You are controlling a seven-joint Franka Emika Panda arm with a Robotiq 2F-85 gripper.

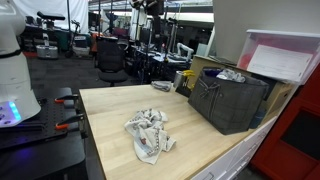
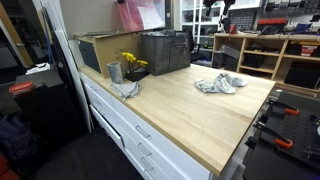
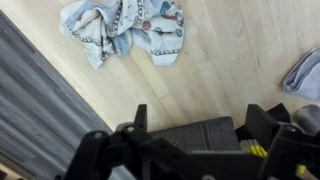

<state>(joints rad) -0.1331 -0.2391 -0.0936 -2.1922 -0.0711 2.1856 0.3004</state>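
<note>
Pincer [image 3: 200, 128] is open wide in the wrist view. Nothing sits btwn its two fingers [image 3: 140, 122], so it holds nothing. It hangs over the table [image 3: 220, 70], near the table's edge.

The rag [image 3: 125, 28] is white w/ blue and red marks. It lies all crumpled at the top of the wrist view. It is apart from the pincer and does not touch it.

In both exterior views the rag [image 1: 148, 133] [image 2: 218, 83] lies crumpled on the bare wood of the table [image 1: 110, 130] [image 2: 190, 110], w/ no other thing touching it. The pincer can be made out in those views.

A grey cloth [image 3: 305, 75] peeks in at the right edge of the wrist view, cut off. In an exterior view this grey cloth [image 2: 125, 88] lies just beside a metal cup [image 2: 114, 72]. Yellow tool handles show btwn the cup and a dark crate [image 2: 165, 52]. The crate [image 1: 228, 98] stands at the back of the table, well apart from the rag. A pink box [image 1: 285, 55] is behind it.
</note>
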